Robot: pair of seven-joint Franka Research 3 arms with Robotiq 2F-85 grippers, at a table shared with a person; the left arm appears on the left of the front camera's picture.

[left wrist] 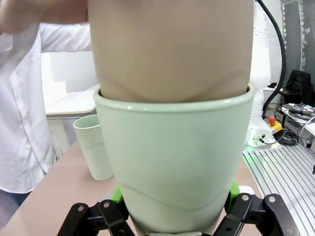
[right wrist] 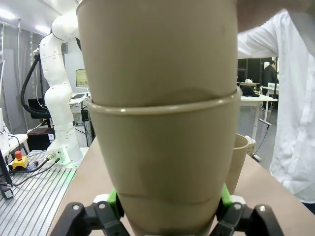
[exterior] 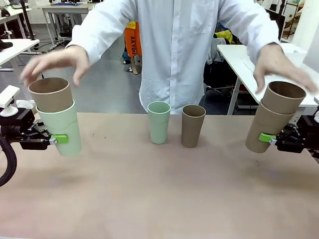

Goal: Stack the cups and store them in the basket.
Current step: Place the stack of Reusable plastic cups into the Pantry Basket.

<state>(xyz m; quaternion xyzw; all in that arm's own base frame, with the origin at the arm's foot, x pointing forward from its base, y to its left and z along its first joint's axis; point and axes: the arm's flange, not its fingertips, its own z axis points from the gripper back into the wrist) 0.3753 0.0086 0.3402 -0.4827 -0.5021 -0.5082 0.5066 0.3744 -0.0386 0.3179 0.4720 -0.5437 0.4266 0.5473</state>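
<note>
Cups [exterior: 159, 122] all point mouth-up; our left gripper [exterior: 62, 139] clamps a mint-and-tan stack [exterior: 56, 107] (slightly tilted), our right gripper [exterior: 265, 137] a tan pair [exterior: 274, 117].

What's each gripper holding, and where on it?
Left gripper: green cup, pinched low on its side wall, a brown cup nested inside. Right gripper: the outer brown cup of a nested pair, also pinched low on its wall.

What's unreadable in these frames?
- Front view: person's hand at picture left and hand at picture right are motion-blurred; contact with cups unclear.
- Left wrist view: mint cup with nested tan cup, in the left end effector, hides most of the table.
- Right wrist view: tan stack in the right end effector covers most of the standing tan cup.
</note>
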